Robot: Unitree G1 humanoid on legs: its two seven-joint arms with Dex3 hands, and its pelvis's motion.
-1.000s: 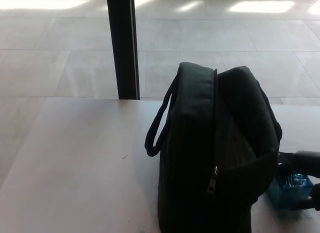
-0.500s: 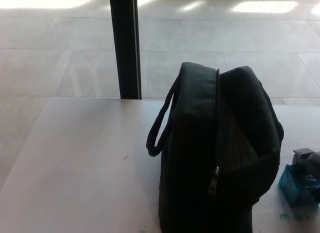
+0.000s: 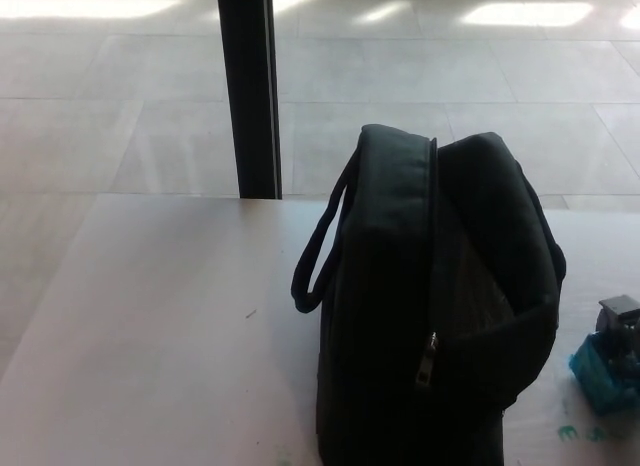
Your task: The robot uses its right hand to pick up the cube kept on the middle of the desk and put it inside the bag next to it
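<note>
A black bag (image 3: 430, 306) stands upright on the white desk (image 3: 160, 326), its zip running up the top and a carry handle (image 3: 318, 256) looping out on its left side. The teal cube (image 3: 603, 374) is at the picture's right edge, just right of the bag and tilted. My right hand (image 3: 622, 321) shows only as a dark part pressed on the cube's top, and it appears shut on the cube. The rest of that hand is cut off by the frame. My left hand does not show.
A black post (image 3: 250, 91) rises behind the desk's far edge, with a tiled floor (image 3: 450, 76) beyond it. Small green marks (image 3: 582, 432) lie on the desk under the cube.
The cube and my right hand have shifted right toward the picture's edge, and the cube now sits tilted. The bag has not moved; the view shifted slightly.
</note>
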